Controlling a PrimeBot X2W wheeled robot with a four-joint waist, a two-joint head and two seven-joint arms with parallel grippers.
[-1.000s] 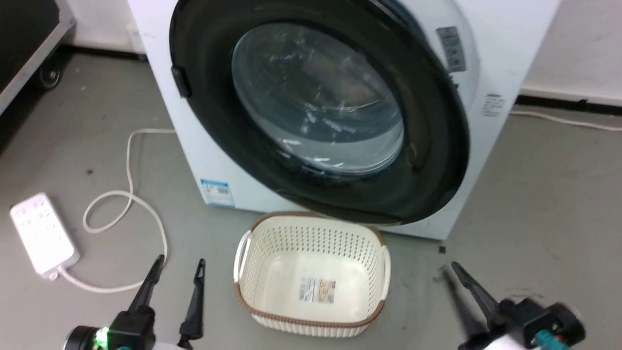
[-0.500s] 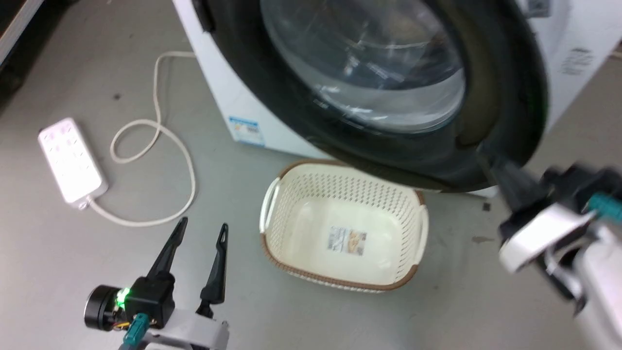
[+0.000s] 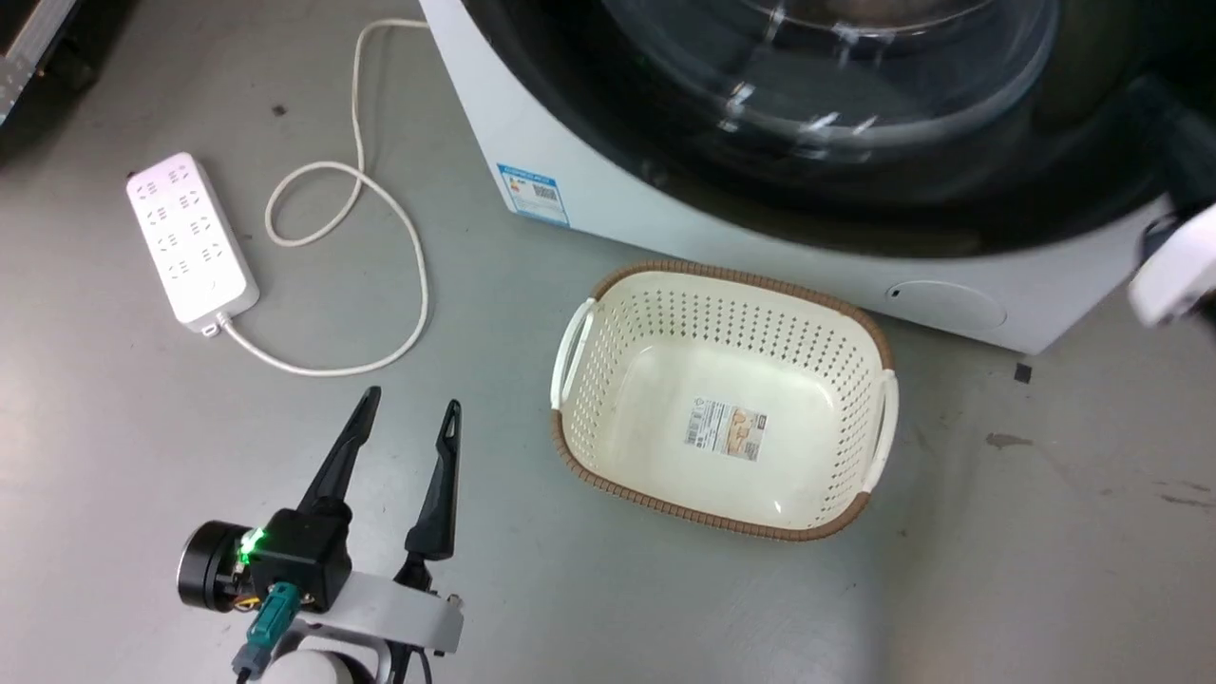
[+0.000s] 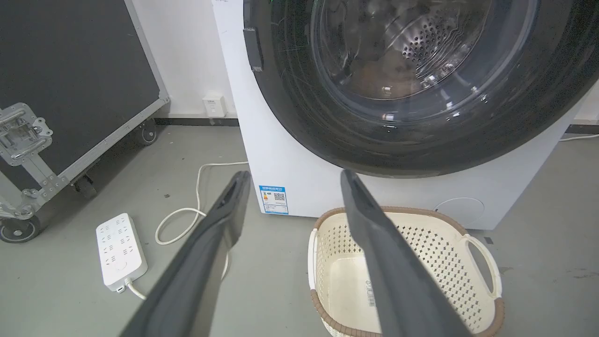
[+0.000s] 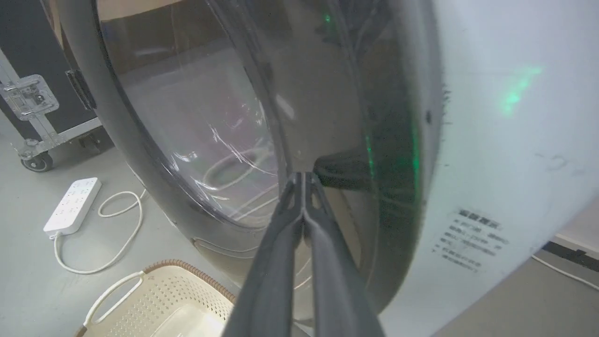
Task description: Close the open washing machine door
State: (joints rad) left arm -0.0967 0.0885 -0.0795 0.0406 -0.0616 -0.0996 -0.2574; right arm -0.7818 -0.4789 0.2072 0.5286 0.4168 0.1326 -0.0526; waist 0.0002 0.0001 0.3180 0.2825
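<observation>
Now | right gripper (image 5: 303, 175) pinched empty, tips at door (image 5: 201, 107) | left gripper (image 3: 411, 399) spread wide | risk: tips slip, latch missed

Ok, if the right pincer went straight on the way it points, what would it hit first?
The washing machine door. The right pincer is shut, its tips aimed at the door's face just beside the glass bowl. They look very close to it, maybe touching; depth is hard to judge.

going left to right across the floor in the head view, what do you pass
power strip → white cable loop → cream laundry basket → small black scrap
</observation>
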